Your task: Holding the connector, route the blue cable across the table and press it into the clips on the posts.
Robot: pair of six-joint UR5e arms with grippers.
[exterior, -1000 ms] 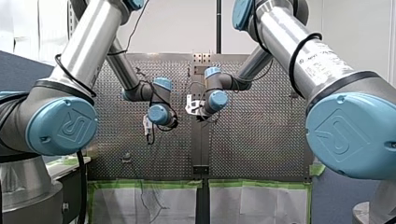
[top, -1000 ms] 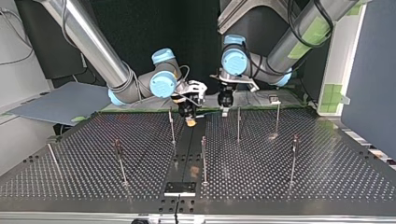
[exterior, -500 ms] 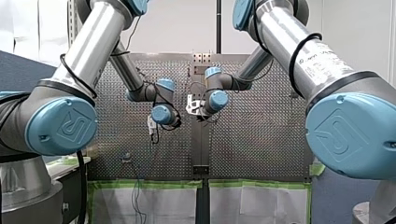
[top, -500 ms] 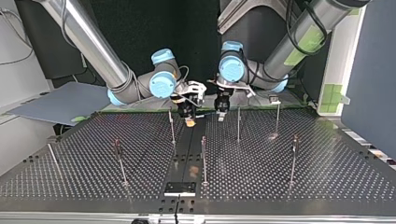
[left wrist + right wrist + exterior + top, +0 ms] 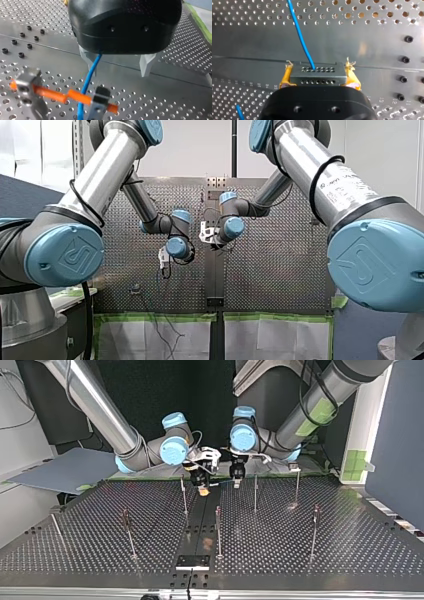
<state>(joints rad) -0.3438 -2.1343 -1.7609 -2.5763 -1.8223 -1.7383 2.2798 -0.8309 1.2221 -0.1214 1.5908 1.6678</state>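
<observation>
Right pincer, yellow pads, clamped on grey connector; sits at 12 o'clock of bench in top view. Blue cable leaves connector, hangs loose between left pincer's spread fingers. Cable looks thin, light, floppy; probably best gripped close to connector, gently.

Thin upright posts dotted over the perforated table, open lanes between them, tightest near middle

perforated table with posts
</observation>
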